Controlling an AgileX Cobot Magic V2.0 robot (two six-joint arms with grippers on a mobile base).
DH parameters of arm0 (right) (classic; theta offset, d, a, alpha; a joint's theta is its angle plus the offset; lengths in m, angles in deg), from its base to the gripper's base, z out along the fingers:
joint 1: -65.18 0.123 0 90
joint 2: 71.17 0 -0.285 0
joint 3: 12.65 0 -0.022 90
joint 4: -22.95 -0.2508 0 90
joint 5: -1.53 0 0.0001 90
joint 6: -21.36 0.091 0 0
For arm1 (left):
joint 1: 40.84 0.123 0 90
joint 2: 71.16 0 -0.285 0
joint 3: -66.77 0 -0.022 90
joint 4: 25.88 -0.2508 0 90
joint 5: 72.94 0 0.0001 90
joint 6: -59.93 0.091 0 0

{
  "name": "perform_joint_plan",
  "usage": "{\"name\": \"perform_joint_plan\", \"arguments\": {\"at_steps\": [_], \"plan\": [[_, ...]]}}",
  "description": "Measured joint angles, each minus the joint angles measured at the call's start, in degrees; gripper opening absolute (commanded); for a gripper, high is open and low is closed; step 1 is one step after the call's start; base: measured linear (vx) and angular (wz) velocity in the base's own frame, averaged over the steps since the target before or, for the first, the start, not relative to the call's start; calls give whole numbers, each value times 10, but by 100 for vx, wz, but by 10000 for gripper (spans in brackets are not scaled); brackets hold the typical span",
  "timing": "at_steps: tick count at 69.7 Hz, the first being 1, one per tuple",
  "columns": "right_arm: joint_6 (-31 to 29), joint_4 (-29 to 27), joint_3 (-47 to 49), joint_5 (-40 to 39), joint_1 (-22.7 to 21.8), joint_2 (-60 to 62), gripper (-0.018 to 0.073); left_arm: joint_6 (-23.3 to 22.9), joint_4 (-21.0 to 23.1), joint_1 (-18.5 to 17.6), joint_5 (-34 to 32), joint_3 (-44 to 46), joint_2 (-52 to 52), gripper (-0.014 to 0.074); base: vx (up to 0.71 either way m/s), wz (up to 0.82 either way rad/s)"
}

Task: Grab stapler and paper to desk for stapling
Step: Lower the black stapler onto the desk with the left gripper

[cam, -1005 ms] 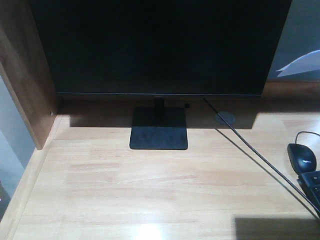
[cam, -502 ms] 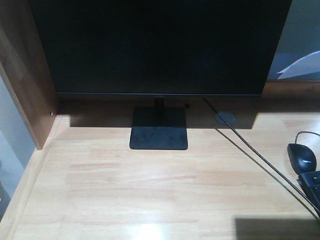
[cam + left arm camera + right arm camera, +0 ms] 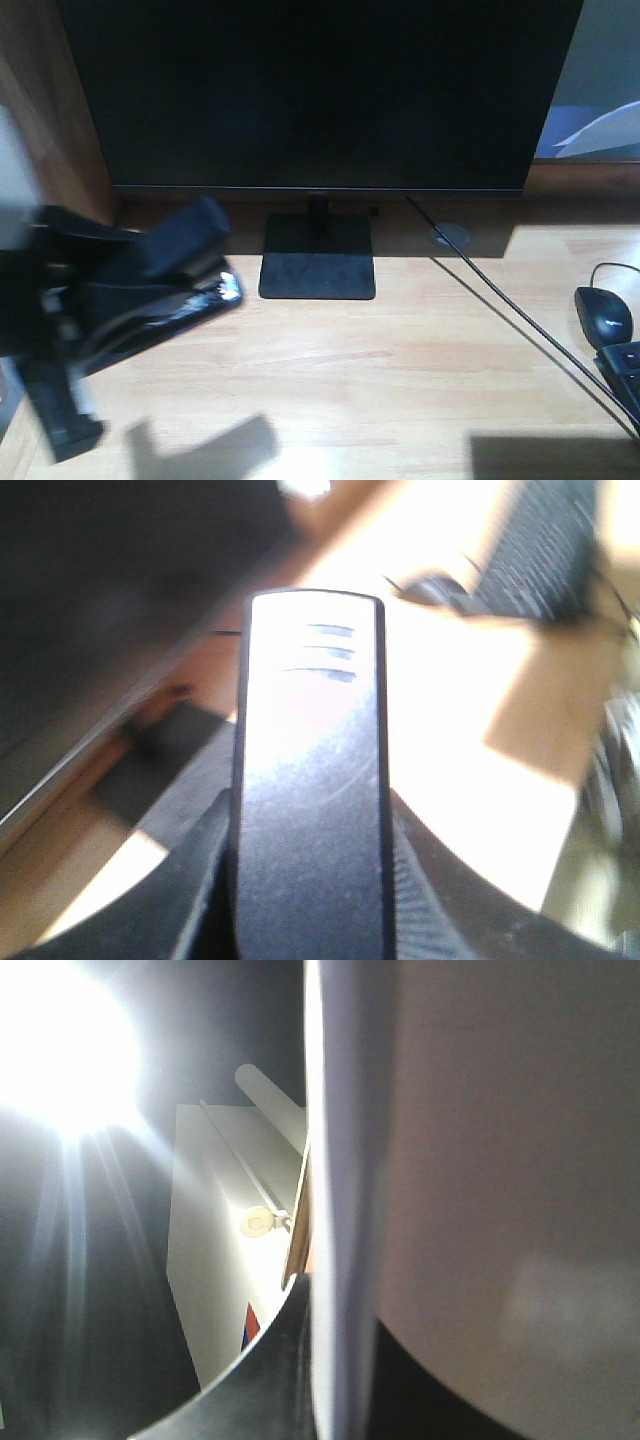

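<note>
My left gripper [image 3: 120,290] reaches in from the left, low over the light wood desk [image 3: 350,360], and is shut on the black stapler [image 3: 185,240]. The stapler's far end points toward the monitor stand. In the left wrist view the stapler [image 3: 310,780] fills the gap between both fingers [image 3: 195,880] of my left gripper [image 3: 308,890]. In the right wrist view my right gripper [image 3: 340,1380] is shut on the white paper [image 3: 480,1160], seen edge-on. The right gripper does not show in the front view.
A large black monitor [image 3: 320,90] on a square stand [image 3: 318,258] fills the back of the desk. A grommet [image 3: 450,236], a black cable [image 3: 520,320], a mouse [image 3: 603,315] and a keyboard corner [image 3: 625,370] lie at the right. A wooden side panel [image 3: 50,100] stands at the left.
My left arm, holding the stapler, has come into the front view from the left and now hangs over the desk's left part. Before, that part of the desk was bare.
</note>
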Motion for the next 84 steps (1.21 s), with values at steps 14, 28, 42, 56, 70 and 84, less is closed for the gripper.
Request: {"name": "perform_joint_plan", "arguments": {"at_steps": [14,28,42,56,70,84], "plan": [[0,0,0,0,0,0,-6,166,86,42,2,0,-86,-6,0,0],[0,0,0,0,0,0,-6,295,140,113,41,0,-164,-6,0,0],[0,0,0,0,0,0,-6,463,207,173,106,0,-239,-6,0,0],[0,0,0,0,0,0,-6,609,269,196,147,0,-321,-6,0,0],[0,0,0,0,0,0,-6,697,308,199,162,0,-410,-6,0,0],[0,0,0,1,0,0,-6,719,329,199,160,0,-467,-6,0,0]]}}
